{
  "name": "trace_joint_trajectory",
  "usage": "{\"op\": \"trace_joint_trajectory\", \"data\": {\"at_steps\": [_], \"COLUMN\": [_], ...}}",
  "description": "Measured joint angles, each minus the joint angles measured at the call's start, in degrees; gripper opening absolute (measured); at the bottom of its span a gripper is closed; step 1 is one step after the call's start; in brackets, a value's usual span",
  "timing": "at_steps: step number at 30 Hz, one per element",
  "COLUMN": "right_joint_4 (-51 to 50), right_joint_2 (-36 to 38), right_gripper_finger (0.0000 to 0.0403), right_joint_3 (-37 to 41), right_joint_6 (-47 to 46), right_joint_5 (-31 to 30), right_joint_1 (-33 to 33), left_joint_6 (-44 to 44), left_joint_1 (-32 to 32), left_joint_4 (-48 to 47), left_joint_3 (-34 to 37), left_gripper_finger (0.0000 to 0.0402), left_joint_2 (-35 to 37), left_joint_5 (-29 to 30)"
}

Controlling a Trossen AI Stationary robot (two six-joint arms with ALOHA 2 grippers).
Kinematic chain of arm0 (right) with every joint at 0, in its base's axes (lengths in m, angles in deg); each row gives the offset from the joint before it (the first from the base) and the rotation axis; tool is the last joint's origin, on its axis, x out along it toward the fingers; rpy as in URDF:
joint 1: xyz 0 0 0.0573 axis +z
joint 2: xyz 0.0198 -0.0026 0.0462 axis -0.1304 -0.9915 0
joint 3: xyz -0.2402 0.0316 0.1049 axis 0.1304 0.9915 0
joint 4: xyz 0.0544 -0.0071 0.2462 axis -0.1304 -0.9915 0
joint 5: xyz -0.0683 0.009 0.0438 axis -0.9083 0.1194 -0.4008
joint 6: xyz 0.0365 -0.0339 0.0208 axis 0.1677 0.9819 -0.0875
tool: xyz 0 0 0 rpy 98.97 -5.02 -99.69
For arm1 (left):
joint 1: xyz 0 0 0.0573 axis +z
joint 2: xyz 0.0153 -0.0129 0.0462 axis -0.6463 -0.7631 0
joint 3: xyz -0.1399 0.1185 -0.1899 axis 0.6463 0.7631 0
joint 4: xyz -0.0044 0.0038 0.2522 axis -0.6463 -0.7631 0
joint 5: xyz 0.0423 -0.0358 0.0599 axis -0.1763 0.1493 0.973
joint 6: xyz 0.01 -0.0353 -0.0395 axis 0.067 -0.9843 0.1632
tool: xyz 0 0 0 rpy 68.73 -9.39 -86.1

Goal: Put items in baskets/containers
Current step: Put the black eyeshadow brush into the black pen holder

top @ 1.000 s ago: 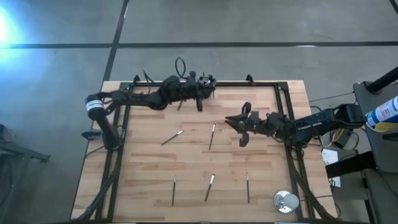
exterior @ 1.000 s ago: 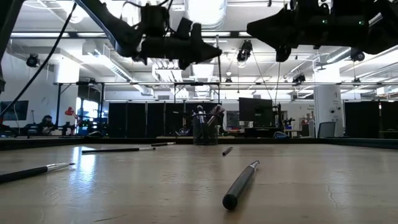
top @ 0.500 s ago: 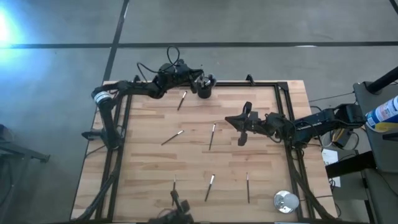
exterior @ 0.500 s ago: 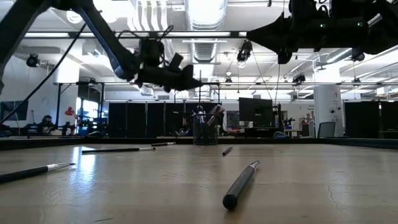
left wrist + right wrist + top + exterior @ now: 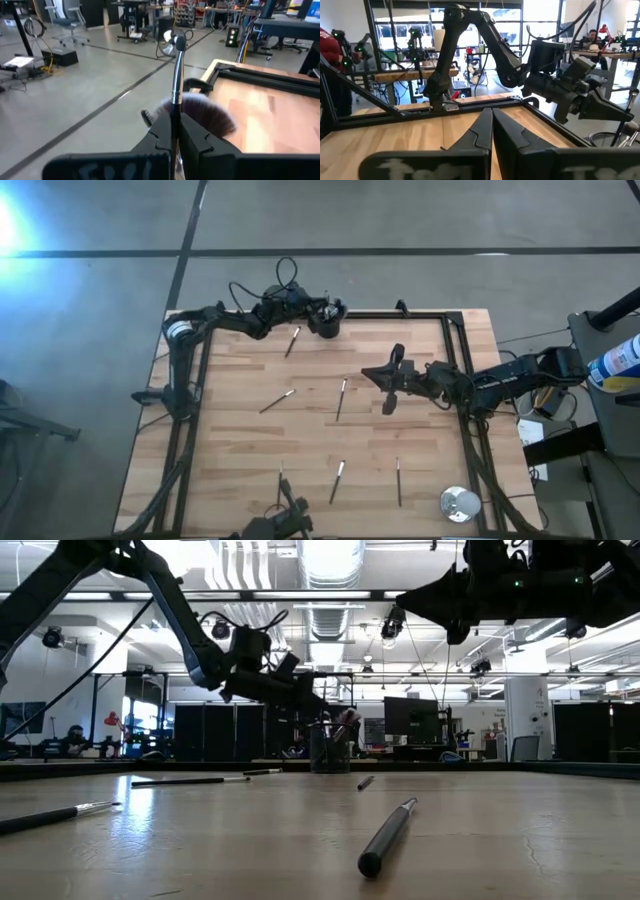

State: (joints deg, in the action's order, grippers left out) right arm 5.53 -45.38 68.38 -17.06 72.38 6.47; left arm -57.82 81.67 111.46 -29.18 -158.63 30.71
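The pale wooden worktop (image 5: 230,440), edged by a black frame (image 5: 430,315), carries a small black cup (image 5: 327,325) at its far edge. Six brushes lie flat and apart: one (image 5: 293,341) just beside the cup, two (image 5: 277,401) (image 5: 341,399) mid-board, three (image 5: 279,485) (image 5: 338,481) (image 5: 398,481) nearer the front. A round silver disc (image 5: 460,504) sits in the front right corner.

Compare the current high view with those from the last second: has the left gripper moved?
Yes. The left gripper, shut on a brush, has come down near the far edge, now just beside the black cup, which stayed put.
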Motion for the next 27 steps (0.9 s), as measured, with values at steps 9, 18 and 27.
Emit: {"op": "trace_joint_trajectory", "data": {"at_steps": [9,18,27], "right_joint_4": [-0.8,-0.9,-1.6], "right_joint_2": [0.0,0.0,0.0], "right_gripper_finger": [0.0008,0.0008,0.0008], "right_joint_3": [0.0,0.0,0.0], "right_joint_6": [0.0,0.0,-0.2], "right_joint_5": [0.0,0.0,0.0], "right_joint_1": [0.0,0.0,0.0], "left_joint_6": [-3.2,-4.0,-4.7], "left_joint_1": [-0.1,-0.1,0.0], "left_joint_4": [-4.2,-7.8,-18.0], "left_joint_3": [0.0,0.0,0.0], "left_gripper_finger": [0.0033,0.0088,0.0091], "left_joint_2": [0.2,1.0,9.5], "left_joint_5": [0.0,0.1,0.8]}}
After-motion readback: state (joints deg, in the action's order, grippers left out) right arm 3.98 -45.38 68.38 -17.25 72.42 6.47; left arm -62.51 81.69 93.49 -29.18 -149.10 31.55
